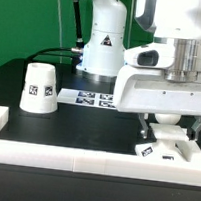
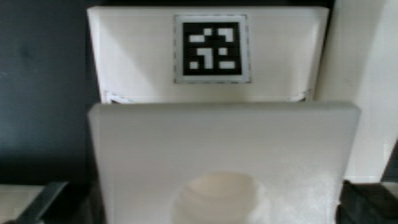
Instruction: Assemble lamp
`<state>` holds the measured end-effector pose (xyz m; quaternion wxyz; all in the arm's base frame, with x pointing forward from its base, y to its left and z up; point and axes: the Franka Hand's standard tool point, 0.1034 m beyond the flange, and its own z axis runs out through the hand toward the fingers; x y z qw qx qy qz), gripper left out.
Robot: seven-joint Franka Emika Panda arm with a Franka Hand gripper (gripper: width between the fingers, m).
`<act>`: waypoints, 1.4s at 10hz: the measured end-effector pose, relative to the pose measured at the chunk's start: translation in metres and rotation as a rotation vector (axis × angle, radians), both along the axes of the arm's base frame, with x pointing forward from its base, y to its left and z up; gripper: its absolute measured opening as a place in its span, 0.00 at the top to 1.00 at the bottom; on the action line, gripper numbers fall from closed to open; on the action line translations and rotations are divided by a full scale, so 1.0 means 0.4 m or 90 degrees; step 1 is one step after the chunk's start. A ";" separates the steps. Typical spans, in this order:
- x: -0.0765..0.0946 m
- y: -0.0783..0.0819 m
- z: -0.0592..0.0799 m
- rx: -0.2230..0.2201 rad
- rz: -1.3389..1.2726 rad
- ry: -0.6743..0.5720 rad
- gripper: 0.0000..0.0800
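Closest up is the white border rail [image 1: 82, 165], just in front of the base [image 1: 169, 152]. Gripper [image 1: 168, 126] hangs right over the base, jaws closed and gripping; the bulb [image 2: 222, 196] looks upright between them. I'd let go, then rise gently. Shade [image 1: 40, 87] sits well off the base toward the exterior view's left, marker board [image 1: 94, 99] nearer; only that rail crowds things.
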<state>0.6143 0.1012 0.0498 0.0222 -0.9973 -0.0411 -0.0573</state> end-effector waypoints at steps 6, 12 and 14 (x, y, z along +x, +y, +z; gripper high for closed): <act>-0.167 -0.008 0.059 -0.004 0.020 0.021 0.13; -0.317 0.013 0.057 -0.007 0.002 0.036 0.13; -0.319 0.015 0.056 0.001 -0.042 0.039 0.13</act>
